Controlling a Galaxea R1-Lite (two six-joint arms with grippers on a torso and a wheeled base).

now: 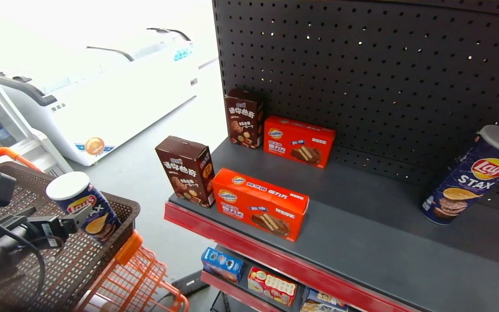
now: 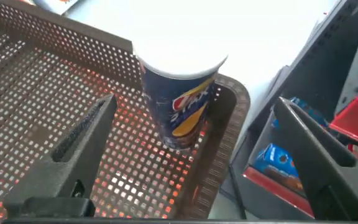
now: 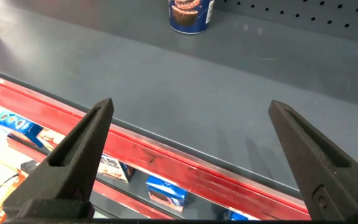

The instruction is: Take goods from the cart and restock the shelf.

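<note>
Left gripper [image 2: 194, 104] spread, cylindrical can [image 2: 180, 115] in perforated basket [image 2: 36, 68]; right gripper [image 3: 191, 107] spread over shelf [image 3: 229, 81].

Chip can [image 3: 191, 14] — top beyond frame

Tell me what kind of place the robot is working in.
Probably a small grocery or convenience store: a pegboard shelf holding snack boxes, an orange cart beside it, and a chest freezer behind.
</note>
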